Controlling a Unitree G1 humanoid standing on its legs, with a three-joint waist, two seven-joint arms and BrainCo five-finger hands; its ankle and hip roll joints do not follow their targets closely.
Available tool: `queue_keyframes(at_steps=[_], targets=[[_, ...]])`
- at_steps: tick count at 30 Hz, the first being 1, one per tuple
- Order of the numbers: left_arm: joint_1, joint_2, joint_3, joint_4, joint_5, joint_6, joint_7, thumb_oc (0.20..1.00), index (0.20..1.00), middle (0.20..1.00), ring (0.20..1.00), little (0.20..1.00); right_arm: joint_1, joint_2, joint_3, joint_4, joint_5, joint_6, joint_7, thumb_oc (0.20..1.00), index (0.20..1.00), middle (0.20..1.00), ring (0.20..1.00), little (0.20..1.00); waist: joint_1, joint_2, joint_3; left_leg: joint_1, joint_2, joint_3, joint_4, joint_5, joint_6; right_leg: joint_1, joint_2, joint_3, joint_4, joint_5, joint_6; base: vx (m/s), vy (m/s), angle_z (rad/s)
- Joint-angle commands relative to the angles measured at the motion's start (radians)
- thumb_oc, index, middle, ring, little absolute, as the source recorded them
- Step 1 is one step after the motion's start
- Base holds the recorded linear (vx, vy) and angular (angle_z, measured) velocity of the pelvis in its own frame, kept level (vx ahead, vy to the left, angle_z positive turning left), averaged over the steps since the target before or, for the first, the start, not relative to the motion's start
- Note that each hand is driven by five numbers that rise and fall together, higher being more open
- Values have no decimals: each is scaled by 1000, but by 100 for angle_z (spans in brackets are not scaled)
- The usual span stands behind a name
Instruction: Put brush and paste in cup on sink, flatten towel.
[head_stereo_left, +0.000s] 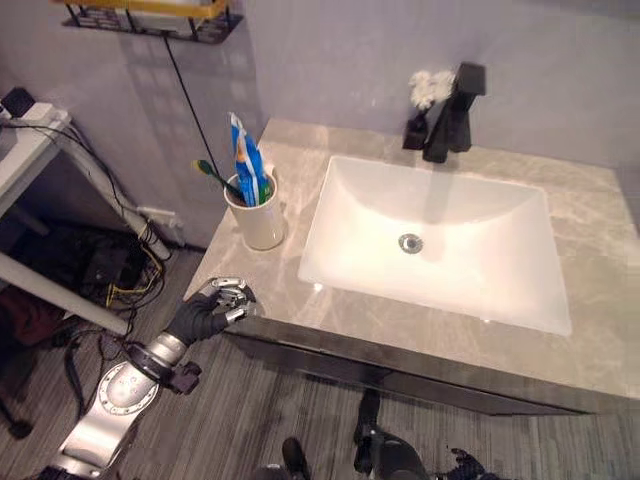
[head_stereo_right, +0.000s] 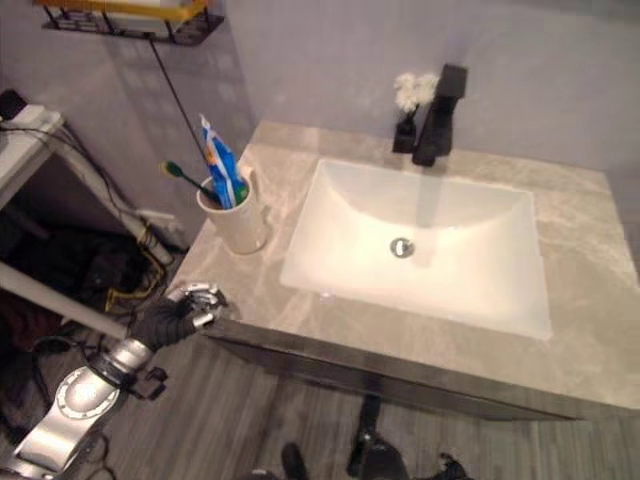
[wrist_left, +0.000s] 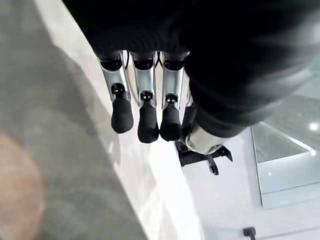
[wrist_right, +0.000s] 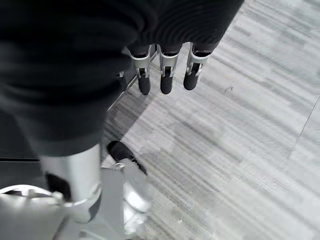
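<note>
A white cup (head_stereo_left: 258, 215) stands upright on the marble counter (head_stereo_left: 590, 330), left of the white sink basin (head_stereo_left: 480, 270). A green-handled toothbrush (head_stereo_left: 215, 178) and a blue toothpaste tube (head_stereo_left: 247, 155) stick out of the cup. My left hand (head_stereo_left: 205, 312) is at the counter's front left corner, below the cup and apart from it. Its fingers (wrist_left: 145, 115) are curled nearly shut and hold nothing. My right hand's fingers (wrist_right: 166, 75) are straight over the grey plank floor, empty.
A black faucet (head_stereo_left: 450, 115) rises behind the basin, with a small dark vase of white flowers (head_stereo_left: 425, 100) beside it. A wire shelf (head_stereo_left: 150, 15) hangs on the wall at upper left. A white table (head_stereo_left: 30, 140) and floor clutter (head_stereo_left: 110, 270) lie to the left.
</note>
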Motion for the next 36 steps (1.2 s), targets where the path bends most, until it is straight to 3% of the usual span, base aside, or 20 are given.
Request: queue_keyframes(at_steps=[1,7,16,26,36], targets=[[-15,21,24,-64,-1,-40,15,200,200,200,200,200,21,9,12,15,-3,6,0,1000,1000,1000,1000,1000,5,-1,-4,-4,-24,-84,51,-58,-18,-2,-46,41,-5,62,49,115,-42,-2],[37,30,75,-79,-20,-21,-12,200,200,200,200,200,56,-12,-36,75,11,16,8,1000,1000,1000,1000,1000,4,10,-50,35,-19,-90,33,-70,-24,46,-13,30,-33,54,41,124,-52,-3],[65,-14,131,-93,-59,-9,-1,200,200,200,200,200,60,-7,-54,79,36,19,11,1000,1000,1000,1000,1000,14,37,-71,34,-1,-86,-11,-35,-45,63,24,33,-81,41,33,59,-41,4],[25,-57,89,-29,-85,3,2,200,200,200,200,200,24,-13,-62,69,77,12,4,1000,1000,1000,1000,1000,8,67,-67,-82,5,-68,-14,1,-63,-49,6,65,-98,64,50,-13,-1,-6],[-42,-122,68,29,-88,5,40,200,200,200,200,200,-6,-7,-67,68,143,1,2,1000,1000,1000,1000,1000,-9,54,-48,-117,27,-37,-14,17,-76,-89,30,100,-98,60,34,35,-29,-15]])
